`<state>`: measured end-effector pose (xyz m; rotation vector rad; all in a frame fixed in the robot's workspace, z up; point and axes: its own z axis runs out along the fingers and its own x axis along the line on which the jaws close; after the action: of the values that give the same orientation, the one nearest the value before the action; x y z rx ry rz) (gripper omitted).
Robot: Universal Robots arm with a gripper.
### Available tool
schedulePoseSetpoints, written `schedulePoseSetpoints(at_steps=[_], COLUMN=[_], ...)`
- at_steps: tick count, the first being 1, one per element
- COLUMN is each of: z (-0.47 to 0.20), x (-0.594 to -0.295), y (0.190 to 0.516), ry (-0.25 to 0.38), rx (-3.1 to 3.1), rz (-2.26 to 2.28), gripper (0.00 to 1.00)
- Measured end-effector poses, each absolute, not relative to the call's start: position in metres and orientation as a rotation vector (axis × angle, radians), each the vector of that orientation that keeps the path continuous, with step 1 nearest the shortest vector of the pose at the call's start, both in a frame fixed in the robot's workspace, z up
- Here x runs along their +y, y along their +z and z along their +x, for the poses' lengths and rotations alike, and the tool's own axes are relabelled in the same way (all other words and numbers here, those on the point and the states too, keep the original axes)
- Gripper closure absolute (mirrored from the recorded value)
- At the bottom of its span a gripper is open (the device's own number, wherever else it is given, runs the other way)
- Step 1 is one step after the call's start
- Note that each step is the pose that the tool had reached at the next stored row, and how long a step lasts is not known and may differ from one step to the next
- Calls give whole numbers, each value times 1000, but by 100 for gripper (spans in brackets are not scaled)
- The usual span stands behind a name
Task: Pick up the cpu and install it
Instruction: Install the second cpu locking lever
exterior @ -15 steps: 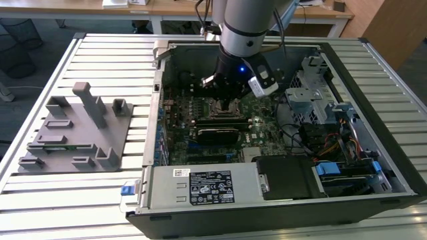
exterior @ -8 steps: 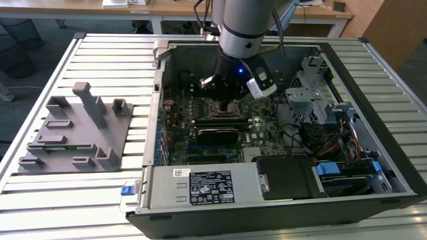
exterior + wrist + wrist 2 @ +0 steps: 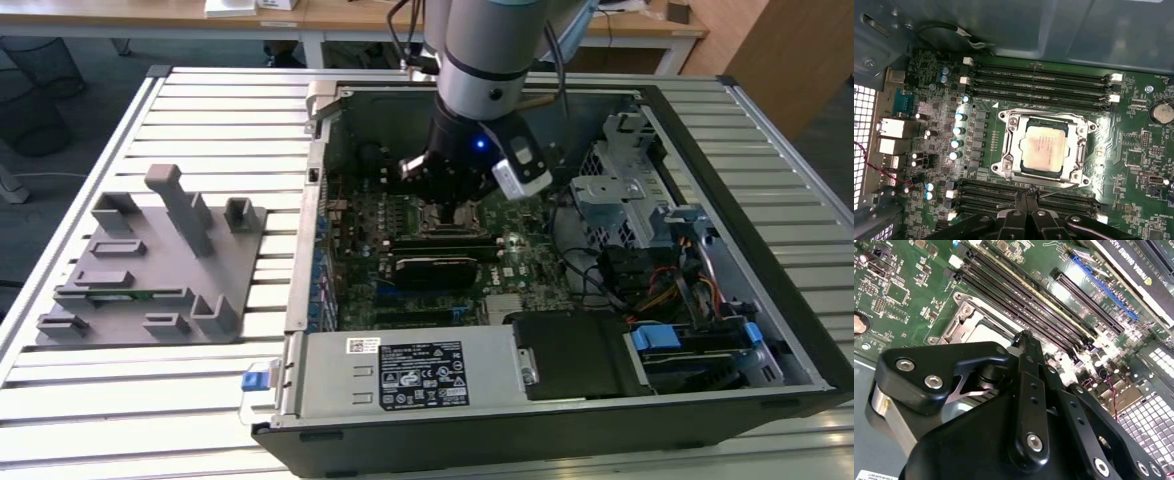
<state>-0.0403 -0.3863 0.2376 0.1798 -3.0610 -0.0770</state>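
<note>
The open computer case (image 3: 561,250) lies on a slatted metal table (image 3: 200,400), with the grey plastic fixture (image 3: 147,260) near the table's edge on the exterior view's left; inside the case the green motherboard (image 3: 1134,160) carries the metal socket frame (image 3: 1004,145) between two banks of memory slots (image 3: 1039,82); the cpu (image 3: 1043,146) sits flat inside that frame, its silvery top showing, so it looks already seated; the gripper (image 3: 1026,197) hangs just above the board beside the frame with its fingertips drawn together and nothing between them. I judge the chip light, rigid and slick on top, fragile underneath; it wants holding by two opposite edges, kept level, never pressed on its face.
</note>
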Motion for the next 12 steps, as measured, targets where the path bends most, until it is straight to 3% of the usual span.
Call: schedulePoseSetpoints(at_steps=[12], z=[-43], x=[-390], y=[234], ry=[-106], rx=[-3061], rz=[181], gripper=[89])
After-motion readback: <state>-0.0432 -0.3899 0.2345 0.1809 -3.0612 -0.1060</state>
